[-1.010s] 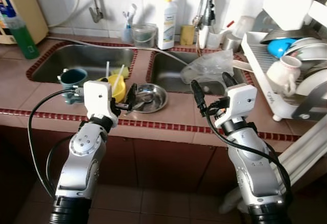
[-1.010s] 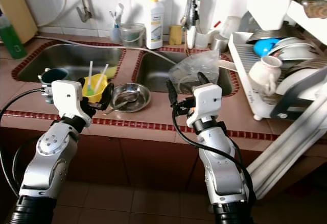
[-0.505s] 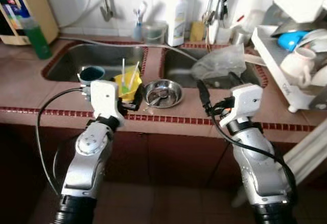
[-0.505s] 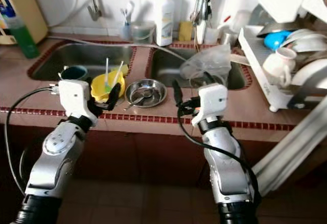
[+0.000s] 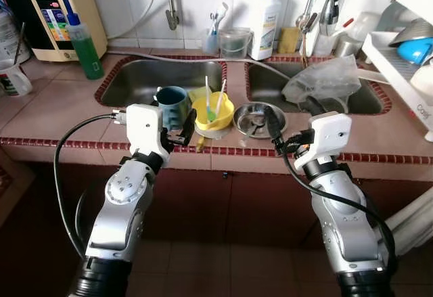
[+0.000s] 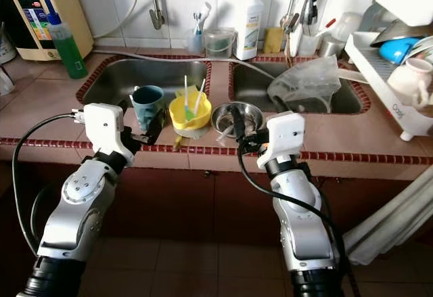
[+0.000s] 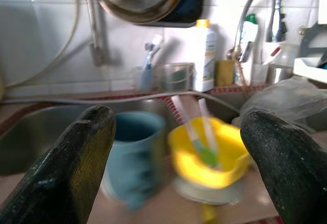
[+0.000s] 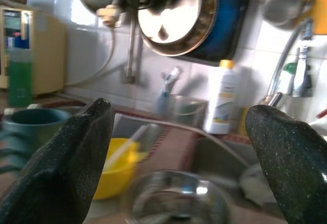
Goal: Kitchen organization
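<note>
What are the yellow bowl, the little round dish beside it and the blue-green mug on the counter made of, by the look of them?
The yellow bowl looks like plastic: flat, even colour, dull sheen. The round dish seems stainless steel: silvery, with mirror-like reflections. The blue-green mug is probably glazed ceramic or plastic; its thick wall and soft gloss leave it open.

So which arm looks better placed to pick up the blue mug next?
Left, most likely. The left gripper hangs open right in front of the blue mug. The right gripper, also open, sits in front of the steel bowl, with the yellow bowl between it and the mug.
</note>
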Robot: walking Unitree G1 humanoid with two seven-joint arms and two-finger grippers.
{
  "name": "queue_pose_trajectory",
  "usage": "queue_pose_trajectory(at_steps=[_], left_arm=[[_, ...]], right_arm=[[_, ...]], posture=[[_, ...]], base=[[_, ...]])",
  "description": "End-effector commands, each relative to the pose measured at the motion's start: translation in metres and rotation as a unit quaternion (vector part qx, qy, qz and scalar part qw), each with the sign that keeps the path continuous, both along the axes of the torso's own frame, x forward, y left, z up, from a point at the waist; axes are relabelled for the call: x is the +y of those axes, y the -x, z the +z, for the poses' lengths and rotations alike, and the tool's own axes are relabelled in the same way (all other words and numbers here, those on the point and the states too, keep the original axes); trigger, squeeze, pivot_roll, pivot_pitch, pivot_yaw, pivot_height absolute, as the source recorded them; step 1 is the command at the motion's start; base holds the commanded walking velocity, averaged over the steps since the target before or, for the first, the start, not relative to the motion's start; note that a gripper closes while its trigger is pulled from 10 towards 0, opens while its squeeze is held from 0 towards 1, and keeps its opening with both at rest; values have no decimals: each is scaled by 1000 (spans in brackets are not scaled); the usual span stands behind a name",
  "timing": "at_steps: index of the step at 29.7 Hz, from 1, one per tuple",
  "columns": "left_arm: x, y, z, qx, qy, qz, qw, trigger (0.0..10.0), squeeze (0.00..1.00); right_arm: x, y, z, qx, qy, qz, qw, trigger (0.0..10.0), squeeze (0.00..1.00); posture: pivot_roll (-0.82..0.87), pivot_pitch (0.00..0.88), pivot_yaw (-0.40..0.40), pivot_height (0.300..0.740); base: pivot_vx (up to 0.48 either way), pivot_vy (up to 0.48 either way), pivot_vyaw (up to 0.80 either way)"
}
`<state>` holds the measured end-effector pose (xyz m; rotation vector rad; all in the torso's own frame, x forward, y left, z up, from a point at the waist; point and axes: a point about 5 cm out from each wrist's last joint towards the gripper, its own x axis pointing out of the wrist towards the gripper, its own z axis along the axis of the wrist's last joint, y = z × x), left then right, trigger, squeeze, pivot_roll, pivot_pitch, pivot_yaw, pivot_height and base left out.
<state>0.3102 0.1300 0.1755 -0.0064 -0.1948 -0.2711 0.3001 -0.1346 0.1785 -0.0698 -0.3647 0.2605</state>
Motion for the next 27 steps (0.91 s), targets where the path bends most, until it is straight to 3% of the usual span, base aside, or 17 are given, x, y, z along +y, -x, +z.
queue_pose_trajectory(at_steps=[1, 19, 27], left_arm=[[3, 1, 2, -7, -6, 0, 1000, 10000, 0], [-1, 3, 9, -15, -45, -35, 998, 10000, 0], [-3, 3, 11, -15, -38, -45, 998, 10000, 0]], right_arm=[[6, 0, 7, -12, -1, 12, 1000, 10000, 0], [3, 1, 6, -10, -2, 3, 1000, 10000, 0], [2, 1, 7, -13, -1, 1, 1000, 10000, 0]], posture=[[-72, 0, 18, 740], [-75, 0, 28, 740], [-81, 0, 29, 740]], base=[[0, 0, 0], [0, 0, 0], [158, 0, 0]])
